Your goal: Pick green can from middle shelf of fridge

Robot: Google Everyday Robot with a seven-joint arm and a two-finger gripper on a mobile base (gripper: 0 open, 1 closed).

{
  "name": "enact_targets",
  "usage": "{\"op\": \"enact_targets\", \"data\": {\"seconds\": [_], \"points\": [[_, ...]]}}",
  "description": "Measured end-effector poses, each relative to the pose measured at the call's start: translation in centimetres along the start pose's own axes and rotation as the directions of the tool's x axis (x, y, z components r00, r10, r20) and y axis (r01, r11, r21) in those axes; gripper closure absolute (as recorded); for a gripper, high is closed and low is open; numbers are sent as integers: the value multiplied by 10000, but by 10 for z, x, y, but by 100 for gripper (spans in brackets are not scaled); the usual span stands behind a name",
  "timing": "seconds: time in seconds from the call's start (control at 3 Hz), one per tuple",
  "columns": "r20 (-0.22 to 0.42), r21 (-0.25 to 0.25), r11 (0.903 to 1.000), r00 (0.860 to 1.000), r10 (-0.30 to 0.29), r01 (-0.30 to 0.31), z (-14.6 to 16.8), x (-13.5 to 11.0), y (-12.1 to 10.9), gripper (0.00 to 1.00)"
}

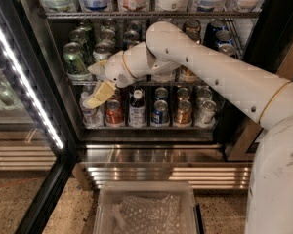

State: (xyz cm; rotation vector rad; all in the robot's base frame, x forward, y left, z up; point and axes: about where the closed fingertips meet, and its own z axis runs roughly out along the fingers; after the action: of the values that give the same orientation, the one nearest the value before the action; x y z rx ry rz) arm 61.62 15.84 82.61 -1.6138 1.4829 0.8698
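Note:
The green can (74, 58) stands upright at the front left of the middle shelf (195, 82) in the fridge (44, 72), with more green cans behind it. A white-silver can (102, 52) stands just to its right. My gripper (94, 82) is on the white arm (210, 67), which reaches in from the right. It sits just below and right of the green can, in front of the shelf's front edge. Its pale yellow fingers (100, 95) are spread, point down-left and hold nothing. They do not touch the can.
The lower rack holds a red can (114, 112), small bottles (136, 106) and other cans. The top rack (151, 14) carries mostly drink cans. The glass door with its LED strip (24, 77) stands open at left. A clear plastic bin (146, 208) sits on the floor in front.

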Motion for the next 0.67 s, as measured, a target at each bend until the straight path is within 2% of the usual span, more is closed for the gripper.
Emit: {"op": "enact_targets", "data": {"seconds": [0.33, 0.67], "points": [[46, 562, 9982, 9998, -203, 200, -4, -10, -3, 10], [-242, 1656, 9861, 9997, -104, 143, -10, -12, 4, 13]]}}
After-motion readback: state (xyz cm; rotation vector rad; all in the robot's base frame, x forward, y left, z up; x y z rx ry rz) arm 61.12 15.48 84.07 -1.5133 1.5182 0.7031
